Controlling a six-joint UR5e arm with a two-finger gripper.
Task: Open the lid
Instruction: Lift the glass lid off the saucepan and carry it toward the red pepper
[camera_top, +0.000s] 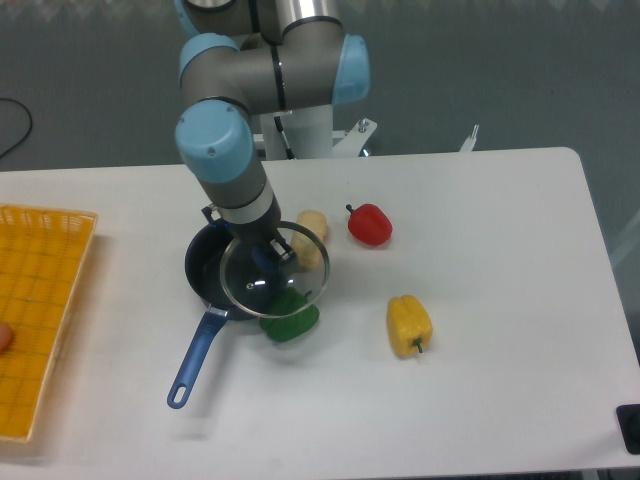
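Observation:
The round glass lid (285, 290) with its thin metal rim hangs lifted, shifted right of the dark blue saucepan (205, 270), and overlaps the green pepper and the pale vegetable. Its blue knob (264, 262) sits between the fingers of my gripper (268, 257), which is shut on it from above. The saucepan's left part lies uncovered, and its long blue handle (194, 358) points toward the front left. My arm hides the pan's far rim.
A green pepper (292, 320) lies just right of the pan, partly under the lid. A pale yellowish vegetable (312, 228), a red pepper (369, 224) and a yellow pepper (409, 324) lie to the right. An orange basket (40, 310) stands at the left edge.

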